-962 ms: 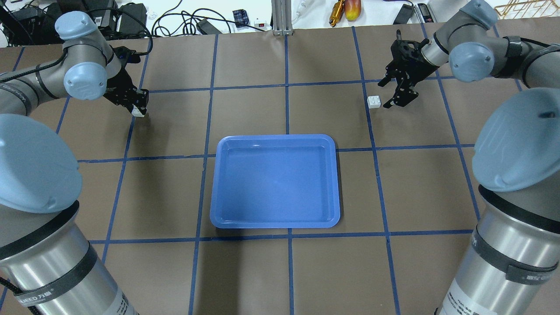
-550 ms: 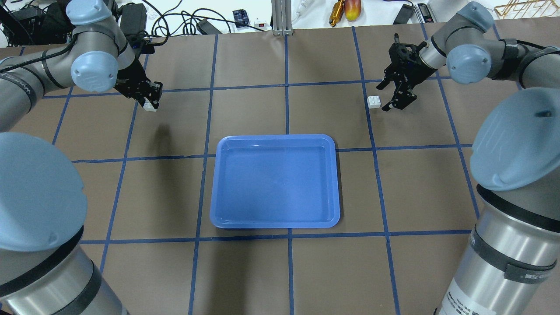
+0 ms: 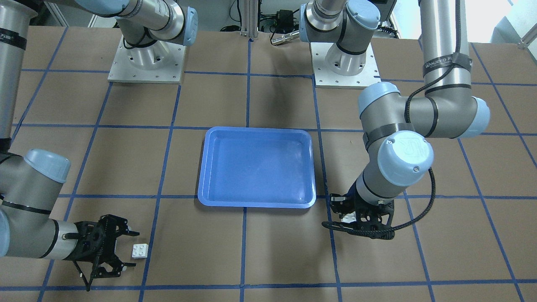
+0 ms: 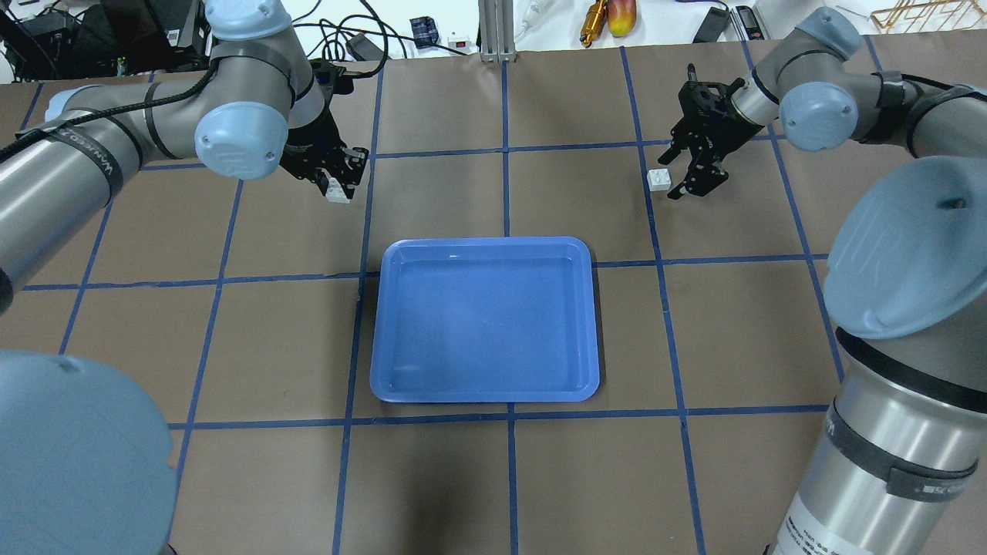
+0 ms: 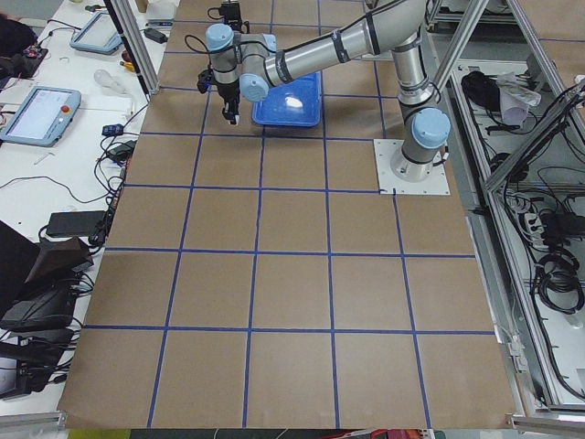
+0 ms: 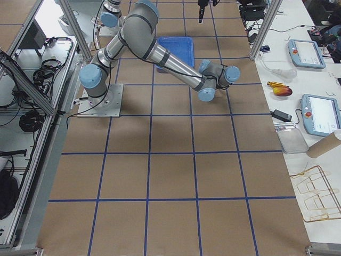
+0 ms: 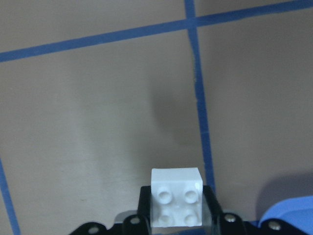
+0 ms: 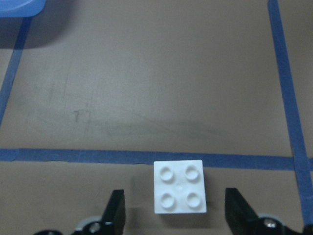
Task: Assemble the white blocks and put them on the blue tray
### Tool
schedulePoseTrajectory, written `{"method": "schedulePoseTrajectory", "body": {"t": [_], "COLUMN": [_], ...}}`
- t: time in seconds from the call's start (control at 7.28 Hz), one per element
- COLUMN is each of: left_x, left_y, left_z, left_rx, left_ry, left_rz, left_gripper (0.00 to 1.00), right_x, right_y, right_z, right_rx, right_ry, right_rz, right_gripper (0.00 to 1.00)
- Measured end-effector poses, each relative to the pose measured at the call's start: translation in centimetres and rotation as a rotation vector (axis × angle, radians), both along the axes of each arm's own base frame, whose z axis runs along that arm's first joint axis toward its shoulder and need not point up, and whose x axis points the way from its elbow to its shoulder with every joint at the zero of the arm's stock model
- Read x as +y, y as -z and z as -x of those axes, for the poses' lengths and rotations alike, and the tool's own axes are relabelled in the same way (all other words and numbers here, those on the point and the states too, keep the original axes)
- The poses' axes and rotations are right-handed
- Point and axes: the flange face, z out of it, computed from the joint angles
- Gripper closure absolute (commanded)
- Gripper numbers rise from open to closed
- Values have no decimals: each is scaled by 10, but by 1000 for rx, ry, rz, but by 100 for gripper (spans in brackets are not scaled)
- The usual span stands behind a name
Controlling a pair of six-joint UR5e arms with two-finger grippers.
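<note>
The blue tray (image 4: 484, 320) lies flat at the table's middle and nothing is in it; it also shows in the front view (image 3: 256, 167). My left gripper (image 4: 337, 183) is shut on one white block (image 4: 337, 191), held above the table just beyond the tray's far left corner. The left wrist view shows this block (image 7: 177, 203) pinched between the fingers, studs visible. The other white block (image 4: 659, 179) lies on the table at the far right. My right gripper (image 4: 669, 176) is open and low, its fingers either side of that block (image 8: 179, 186) without touching it.
Blue tape lines divide the brown table into squares. Cables, tools and small gear (image 4: 609, 17) lie beyond the table's far edge. The two arm base plates (image 3: 144, 63) stand at the robot's side of the table.
My left arm has carried its white block to the right, from the far left of the table toward the tray's far left corner. My right gripper has edged slightly toward the lying block.
</note>
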Motion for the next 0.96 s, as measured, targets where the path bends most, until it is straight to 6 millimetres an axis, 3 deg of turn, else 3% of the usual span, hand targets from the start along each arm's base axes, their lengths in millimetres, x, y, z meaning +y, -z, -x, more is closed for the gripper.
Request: {"method": "schedulePoseTrajectory", "body": {"t": [0.14, 0.69, 0.96], "left_x": [18, 69, 83], "left_y": [4, 20, 26], "left_z": [19, 82, 116], "left_rx": [32, 75, 71], "left_ry": [-11, -63, -90], "left_rz": [-17, -55, -59], "left_gripper": [91, 92, 92], "right_x": [0, -1, 1], "right_y": [0, -9, -32], "right_z": [-1, -5, -20], "right_rx": [1, 21, 28], "right_ry": [-4, -11, -23], "right_rz": [5, 16, 40], "right_gripper": [100, 100, 100]}}
